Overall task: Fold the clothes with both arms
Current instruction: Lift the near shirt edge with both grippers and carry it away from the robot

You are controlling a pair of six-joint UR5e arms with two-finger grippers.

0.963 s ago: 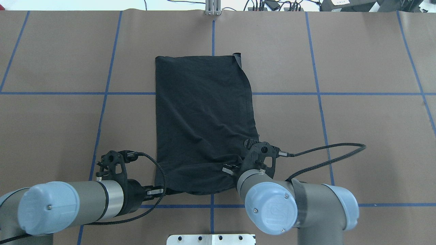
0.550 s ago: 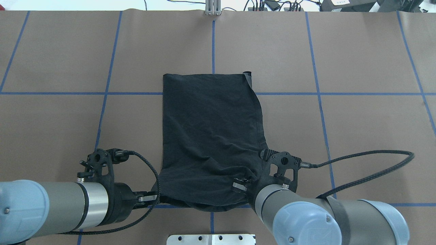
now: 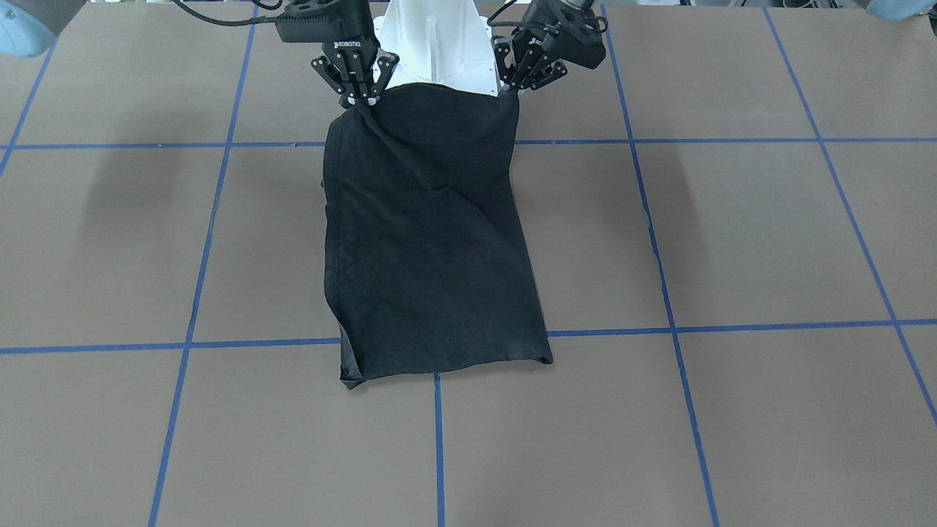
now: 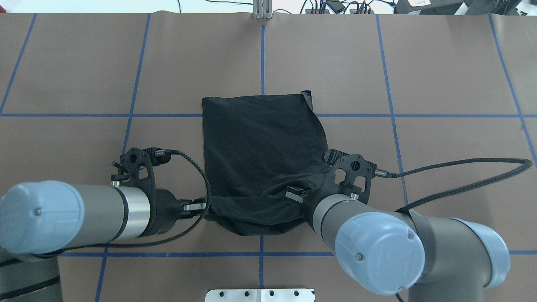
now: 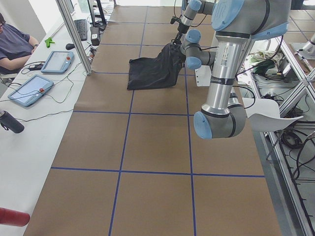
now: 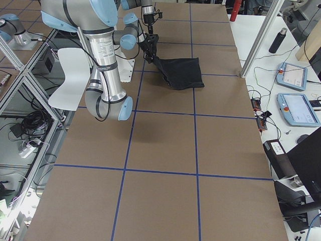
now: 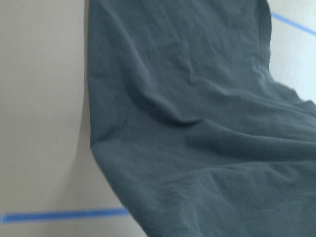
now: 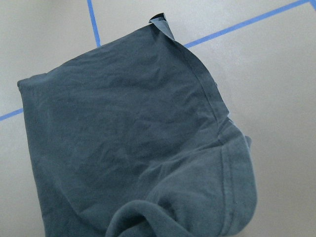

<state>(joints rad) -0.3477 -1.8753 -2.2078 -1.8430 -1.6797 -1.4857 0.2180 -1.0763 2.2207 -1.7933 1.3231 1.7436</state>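
Closest to the robot, the right gripper (image 3: 360, 101) has its fingers pressed together on one near corner of the shirt (image 3: 432, 241), and the left gripper (image 3: 512, 88) is pinching the other near corner. Both corners are lifted off the table (image 4: 63, 63), at about the same height.

Between them the near hem droops in a soft belly, so there's slack to manage. My read: this is the lengthwise fold, with the near end being brought over toward the far end. To do it cleanly the two arms want to travel forward together, at a matched height and pace. They should be spread just enough to draw that hem straight without stretching it.

Further out, the cloth slopes down from the grip and meets the table around mid-shirt. On the robot's right the side edge bows outward, so it may land crooked unless that corner is steered inward a touch.

At the far end, the edge lies flat just past a blue line (image 4: 419, 115), with a small flap (image 4: 306, 94) poking out at its right corner. Best to set the held corners down right on that far edge, low and gentle, so the bottom layer isn't dragged.
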